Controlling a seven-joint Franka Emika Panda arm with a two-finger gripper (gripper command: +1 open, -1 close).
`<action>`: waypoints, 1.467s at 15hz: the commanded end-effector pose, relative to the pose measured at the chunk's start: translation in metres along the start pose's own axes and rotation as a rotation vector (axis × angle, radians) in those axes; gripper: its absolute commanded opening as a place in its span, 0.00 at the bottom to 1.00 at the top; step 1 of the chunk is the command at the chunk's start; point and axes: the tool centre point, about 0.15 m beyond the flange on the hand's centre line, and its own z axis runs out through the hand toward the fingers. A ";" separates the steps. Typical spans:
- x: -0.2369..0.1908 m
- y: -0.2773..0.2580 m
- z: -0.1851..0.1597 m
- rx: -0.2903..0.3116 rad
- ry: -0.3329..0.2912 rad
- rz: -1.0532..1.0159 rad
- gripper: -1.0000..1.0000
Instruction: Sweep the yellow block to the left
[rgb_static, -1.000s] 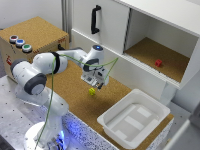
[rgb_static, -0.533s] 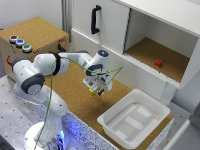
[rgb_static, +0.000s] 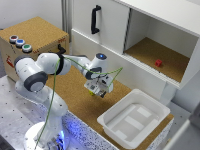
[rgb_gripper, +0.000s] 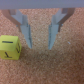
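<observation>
In the wrist view the yellow block (rgb_gripper: 10, 48), a small bright cube with a dark mark on its face, rests on the cork surface. It lies just outside one finger (rgb_gripper: 26, 33) of my gripper (rgb_gripper: 41, 46). The jaws stand open with only bare cork between them. In the exterior view the gripper (rgb_static: 96, 90) hangs low over the cork board (rgb_static: 75, 95) in front of the cabinet. A sliver of yellow from the block (rgb_static: 92, 93) shows at the fingertips, on the exterior view's left side of them.
A white tray (rgb_static: 107, 122) stands at the exterior view's right of the gripper. The white cabinet (rgb_static: 112, 30) rises behind, with a small red block (rgb_static: 158, 63) in its open compartment. A cork-topped box with coloured buttons (rgb_static: 20, 43) sits at the exterior view's left.
The gripper has come down toward the cork surface and shifted slightly toward the exterior view's right; its jaws have begun to close beside the yellow block.
</observation>
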 end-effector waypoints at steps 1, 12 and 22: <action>0.001 -0.030 0.023 -0.046 0.036 0.010 0.00; 0.009 -0.085 0.028 -0.024 0.065 -0.004 0.00; 0.016 -0.150 0.022 -0.034 0.060 -0.095 0.00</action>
